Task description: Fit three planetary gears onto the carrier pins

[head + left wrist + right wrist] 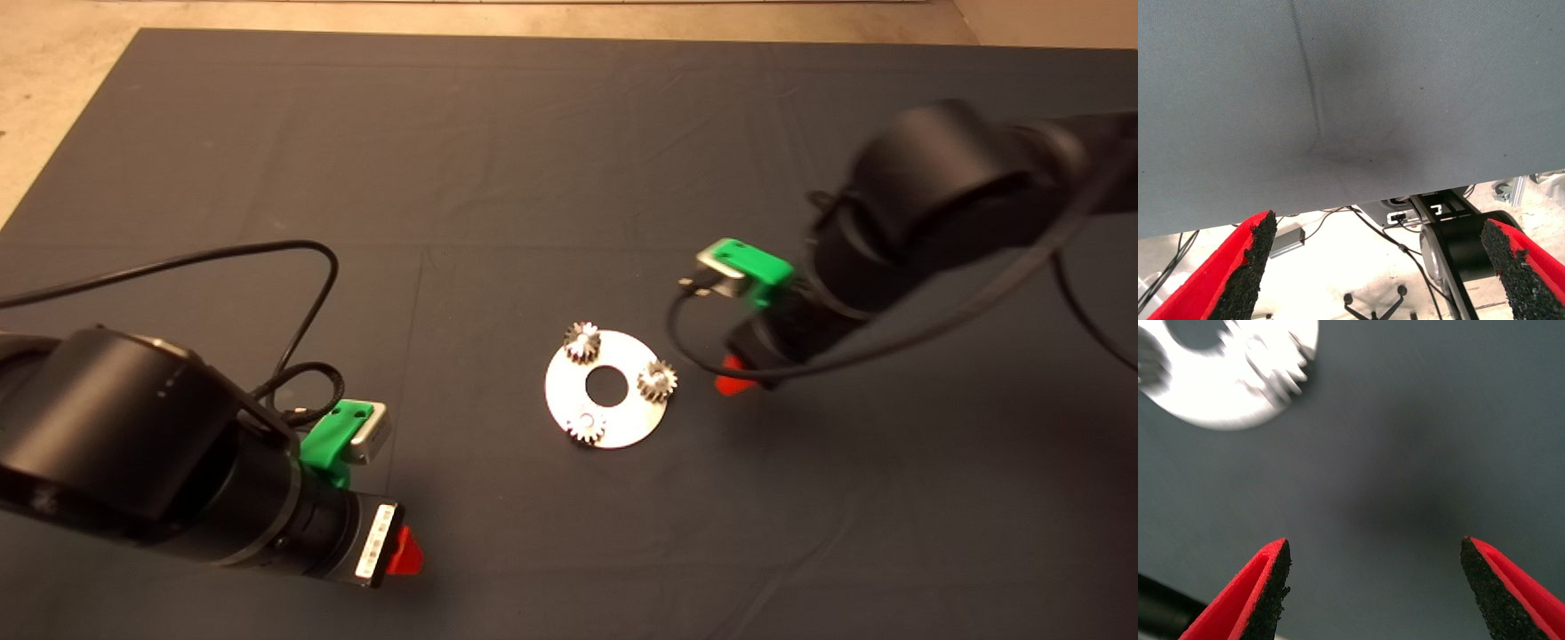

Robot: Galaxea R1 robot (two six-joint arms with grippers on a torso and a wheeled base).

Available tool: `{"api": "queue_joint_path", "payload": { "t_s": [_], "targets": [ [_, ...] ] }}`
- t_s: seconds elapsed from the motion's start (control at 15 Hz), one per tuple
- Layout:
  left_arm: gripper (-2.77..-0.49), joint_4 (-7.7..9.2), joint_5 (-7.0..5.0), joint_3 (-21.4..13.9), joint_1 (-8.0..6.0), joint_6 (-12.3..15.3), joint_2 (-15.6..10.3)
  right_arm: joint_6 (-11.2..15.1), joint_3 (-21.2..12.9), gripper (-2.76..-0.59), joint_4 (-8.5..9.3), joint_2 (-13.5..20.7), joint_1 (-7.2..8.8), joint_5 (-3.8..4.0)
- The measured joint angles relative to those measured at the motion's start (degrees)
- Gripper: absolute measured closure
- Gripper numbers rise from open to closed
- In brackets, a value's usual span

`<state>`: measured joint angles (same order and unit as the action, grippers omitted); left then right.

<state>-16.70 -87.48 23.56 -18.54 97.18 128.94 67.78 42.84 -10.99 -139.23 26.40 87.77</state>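
Observation:
A flat silver-white disc (616, 418) with a large centre hole lies mid-mat. Three small silvery gears sit on it near its rim: one at the far left (582, 342), one at the right (657, 380), one at the near side (587, 425). The carrier pins are hidden under the gears. My right gripper (734, 377) hovers over bare mat just right of the disc, open and empty; its wrist view shows the disc (1211, 397) and a blurred gear (1275, 367). My left gripper (407, 551) is at the lower left, open and empty, over the mat's near edge.
The dark mat (551, 160) covers the table, with light-coloured floor beyond its far edge. Black cables loop from both arms above the mat. The left wrist view shows the mat's edge (1338, 200) and floor equipment beyond.

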Motion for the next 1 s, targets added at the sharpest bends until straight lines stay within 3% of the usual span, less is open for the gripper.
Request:
{"api": "queue_joint_path", "payload": {
  "t_s": [0.07,0.2,0.33,0.47,0.53,0.67,1.0],
  "targets": [
    [-2.19,0.22,0.02,0.0,-0.02,0.8,0.1,2.3,-4.2,-1.92,1.02,3.8,0.22,0.38],
    [-2.19,0.76,0.05,0.0,-0.04,2.0,0.9,9.4,-12.2,-2.02,3.14,9.2,0.24,0.37],
    [-2.19,1.33,-0.02,0.0,-0.09,3.3,1.8,17.6,-17.4,-2.12,4.19,10.9,0.33,0.35],
    [-2.19,1.91,0.00,0.0,-0.39,5.0,4.4,25.5,-19.9,-2.15,4.62,10.8,0.63,0.02],
    [-2.19,2.07,0.00,0.0,-0.39,5.8,5.7,28.2,-20.7,-2.15,4.72,10.5,0.82,0.10],
    [-2.19,2.21,0.11,0.0,-0.79,7.0,8.3,30.3,-21.7,-2.25,5.25,8.8,0.77,0.13],
    [-2.19,3.17,0.02,0.0,-2.40,8.6,9.8,31.6,-22.6,-2.45,6.31,6.9,0.77,0.02]
  ]
}}
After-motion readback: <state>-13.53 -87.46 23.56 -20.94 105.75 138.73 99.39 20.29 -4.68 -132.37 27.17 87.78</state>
